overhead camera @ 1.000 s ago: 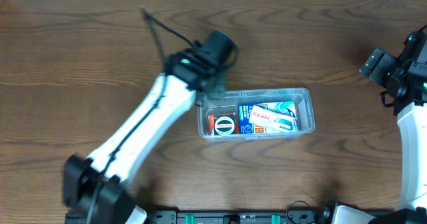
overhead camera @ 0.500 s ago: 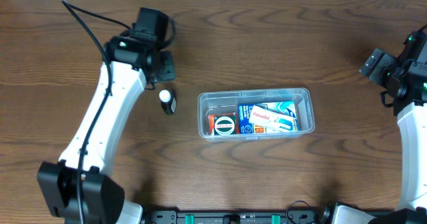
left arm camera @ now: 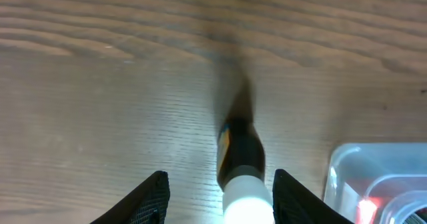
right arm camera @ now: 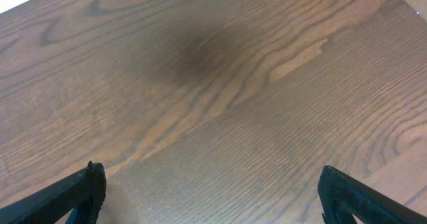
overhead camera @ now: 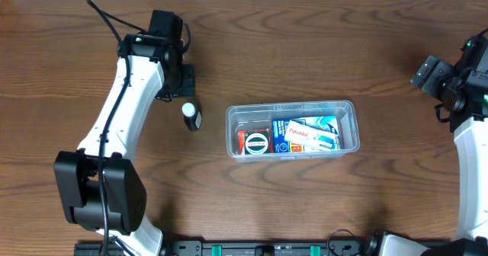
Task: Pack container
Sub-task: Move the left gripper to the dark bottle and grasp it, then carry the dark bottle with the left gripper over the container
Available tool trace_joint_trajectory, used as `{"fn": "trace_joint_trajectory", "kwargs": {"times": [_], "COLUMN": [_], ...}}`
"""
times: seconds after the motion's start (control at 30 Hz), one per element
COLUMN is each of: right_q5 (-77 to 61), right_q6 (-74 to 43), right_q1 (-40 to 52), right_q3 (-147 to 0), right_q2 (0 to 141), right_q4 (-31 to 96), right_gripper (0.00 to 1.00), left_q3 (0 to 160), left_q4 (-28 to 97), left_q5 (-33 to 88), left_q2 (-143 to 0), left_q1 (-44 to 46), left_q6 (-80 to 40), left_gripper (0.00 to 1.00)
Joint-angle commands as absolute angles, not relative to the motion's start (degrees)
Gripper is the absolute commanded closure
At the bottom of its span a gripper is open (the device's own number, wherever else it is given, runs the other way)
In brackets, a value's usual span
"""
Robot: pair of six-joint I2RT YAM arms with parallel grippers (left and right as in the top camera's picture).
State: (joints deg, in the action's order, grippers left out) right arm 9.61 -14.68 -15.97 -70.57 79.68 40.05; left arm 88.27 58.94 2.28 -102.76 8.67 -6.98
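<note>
overhead, the clear, round-cornered plastic container (overhead camera: 291,104) is sitting mid-way along the dark grained wooden table (overhead camera: 343,43), with a small white-capped bottle (overhead camera: 191,116) just left of it. at the left wrist, the left gripper (left arm camera: 220,197) is partly open, the bottle's cap showing between its black fingers. at the right wrist, the right gripper (right arm camera: 213,197) is spreading wide above streaky grain.

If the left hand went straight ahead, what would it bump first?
Probably the little white-capped bottle, sitting right in line between the left hand's open fingers, though depth is unclear.
</note>
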Motion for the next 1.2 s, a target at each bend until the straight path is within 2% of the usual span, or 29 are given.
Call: {"fn": "trace_joint_trajectory", "kwargs": {"times": [0.0,1.03,1.17], "right_q5": [9.6,9.6,9.6], "right_q6": [-15.4,-15.4,-15.4], "right_q1": [-16.3,-16.3,-16.3], "right_q3": [-71.2,-71.2,-71.2], "right_q2": [79.6,79.6,79.6], "right_q4": [40.1,40.1,40.1], "right_gripper": [0.01,0.01,0.01], "left_q3": [88.7,84.5,84.5], "left_q4": [59.3,61.5,61.5], "left_q5": [4.5,8.4,8.4], "left_q2": [-103.2,-105.7,-107.6], "left_q1": [8.4,10.5,10.4], "left_q6": [-4.7,-4.5,-4.6], "left_gripper": [0.49,0.5,0.59]}}
